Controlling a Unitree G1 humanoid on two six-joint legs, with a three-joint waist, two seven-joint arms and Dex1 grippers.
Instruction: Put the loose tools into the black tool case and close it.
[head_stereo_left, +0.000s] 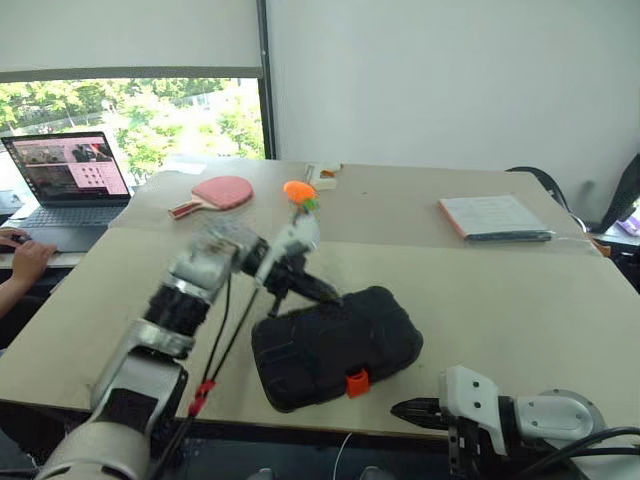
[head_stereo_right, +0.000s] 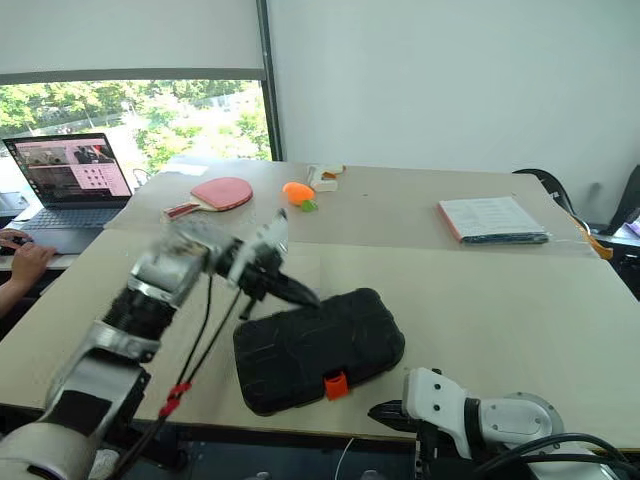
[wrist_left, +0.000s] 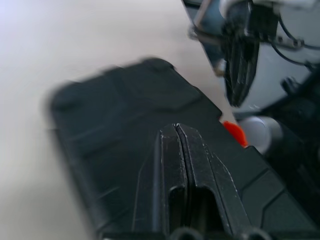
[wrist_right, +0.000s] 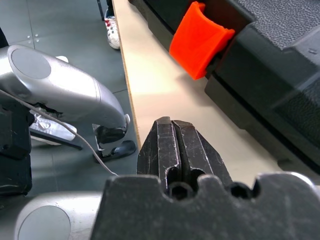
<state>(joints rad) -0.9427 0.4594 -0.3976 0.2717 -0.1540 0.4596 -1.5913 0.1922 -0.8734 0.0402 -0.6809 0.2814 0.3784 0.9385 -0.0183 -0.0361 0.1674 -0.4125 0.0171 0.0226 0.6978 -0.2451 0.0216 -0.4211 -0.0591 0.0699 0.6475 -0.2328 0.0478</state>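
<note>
The black tool case (head_stereo_left: 335, 345) lies closed on the table near its front edge, with its orange latch (head_stereo_left: 357, 382) facing me. My left gripper (head_stereo_left: 330, 296) is shut and empty, its tip just over the far middle part of the lid; in the left wrist view the shut fingers (wrist_left: 176, 127) hover close above the case (wrist_left: 110, 115). My right gripper (head_stereo_left: 397, 409) is shut and empty at the table's front edge, to the right of the latch. In the right wrist view its tip (wrist_right: 172, 122) sits short of the latch (wrist_right: 200, 40). The loose tools are out of view.
A red paddle (head_stereo_left: 218, 193) and an orange toy (head_stereo_left: 299, 190) lie at the far middle of the table. A stack of papers (head_stereo_left: 493, 217) sits at the far right. On the left stands a laptop (head_stereo_left: 70, 185), with a person's hand (head_stereo_left: 30, 262) in front of it.
</note>
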